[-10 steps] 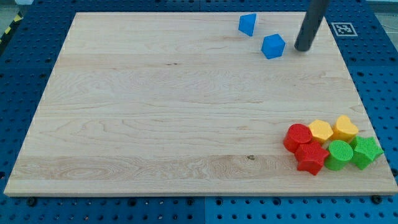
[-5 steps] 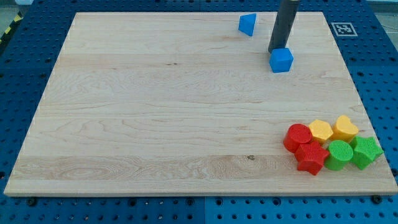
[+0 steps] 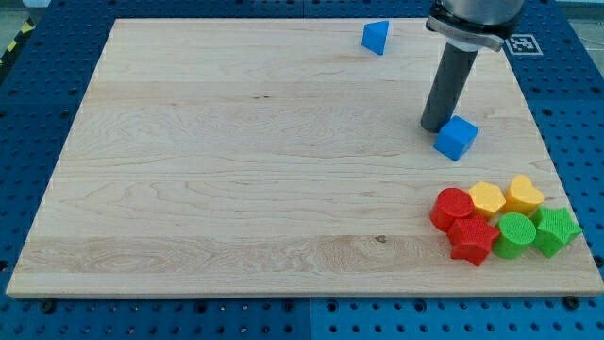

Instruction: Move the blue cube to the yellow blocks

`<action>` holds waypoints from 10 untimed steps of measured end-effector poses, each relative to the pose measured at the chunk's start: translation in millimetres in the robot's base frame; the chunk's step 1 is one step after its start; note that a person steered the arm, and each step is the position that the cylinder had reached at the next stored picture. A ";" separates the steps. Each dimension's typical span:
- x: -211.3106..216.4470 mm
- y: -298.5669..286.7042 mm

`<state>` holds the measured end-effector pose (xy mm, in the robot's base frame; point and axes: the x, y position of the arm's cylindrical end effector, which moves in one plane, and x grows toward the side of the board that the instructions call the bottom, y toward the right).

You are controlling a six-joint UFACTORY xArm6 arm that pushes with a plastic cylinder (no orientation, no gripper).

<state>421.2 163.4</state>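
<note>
The blue cube [image 3: 456, 138] sits at the right of the wooden board [image 3: 236, 170], above the block cluster. My tip [image 3: 434, 127] touches the cube's upper-left side. Two yellow blocks, a hexagon-like one [image 3: 487, 198] and a heart-like one [image 3: 523, 195], lie at the lower right, a short gap below the cube.
A second blue block [image 3: 376, 37], wedge-shaped, lies near the board's top edge. A red cylinder [image 3: 452, 208], a red star [image 3: 472, 239], a green cylinder [image 3: 515, 234] and a green star [image 3: 556, 230] crowd against the yellow blocks. The board's right edge is close.
My tip swung left over the blue cube and then pushed it down and to the right, toward the yellow blocks. The other blocks have not moved.
</note>
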 end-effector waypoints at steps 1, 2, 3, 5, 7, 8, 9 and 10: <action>7.5 -7.1; 10.0 -19.3; -2.2 -8.8; -1.0 5.1; 17.6 41.4; 32.1 41.7; 37.1 36.7; 44.7 35.6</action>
